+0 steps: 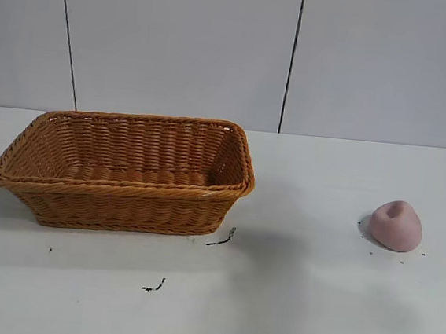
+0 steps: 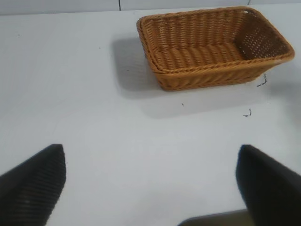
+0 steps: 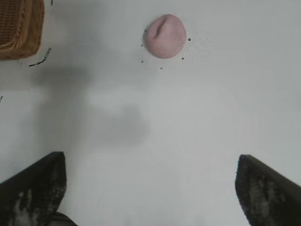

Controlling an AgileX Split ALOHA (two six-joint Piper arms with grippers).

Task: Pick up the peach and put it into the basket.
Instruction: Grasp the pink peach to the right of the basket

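The peach [image 1: 396, 225], a small dusty-pink lump, lies on the white table at the right; it also shows in the right wrist view [image 3: 164, 36]. The basket [image 1: 117, 204], orange-brown wicker, stands at the left and looks empty; it shows in the left wrist view [image 2: 207, 80] and a corner of it in the right wrist view [image 3: 21, 33]. My right gripper [image 3: 150, 162] is open and empty, above the table, well short of the peach. My left gripper [image 2: 150, 155] is open and empty over bare table, away from the basket. Neither gripper shows in the exterior view.
The white table [image 1: 305, 301] has a few small dark marks near the basket [image 1: 220, 240] and in front of it [image 1: 154, 287]. A grey panelled wall [image 1: 179, 44] stands behind the table.
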